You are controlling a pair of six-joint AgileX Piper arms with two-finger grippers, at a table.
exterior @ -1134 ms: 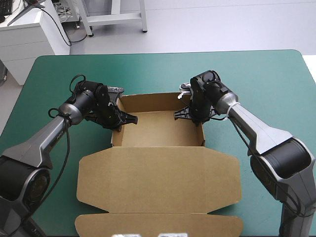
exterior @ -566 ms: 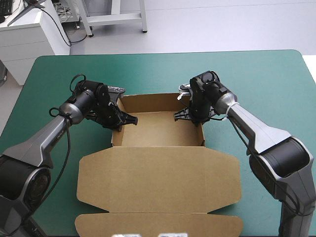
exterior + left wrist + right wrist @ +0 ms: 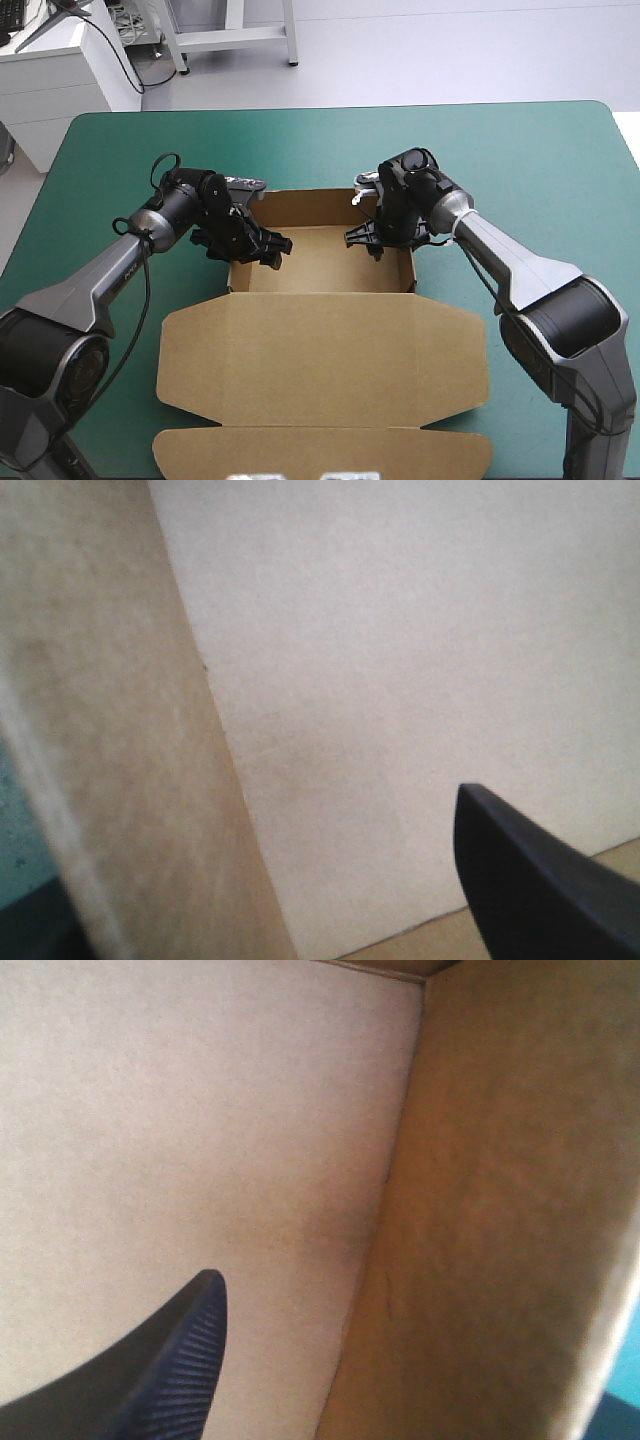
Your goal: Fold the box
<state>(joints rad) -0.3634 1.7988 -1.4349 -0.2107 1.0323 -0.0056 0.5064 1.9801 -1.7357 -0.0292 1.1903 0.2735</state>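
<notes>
From above you see the brown box [image 3: 320,360] mid-table on the teal-green cover [image 3: 530,160]: a tray with raised walls, its lid lying flat toward the near edge. The left gripper [image 3: 264,245] reaches over the tray's left wall and the right gripper [image 3: 365,237] over its right wall. Only the wrist views show you the fingers released: the left's smooth black finger [image 3: 540,880] stands clear of the matt board wall, and so does the right's ribbed finger [image 3: 150,1380].
</notes>
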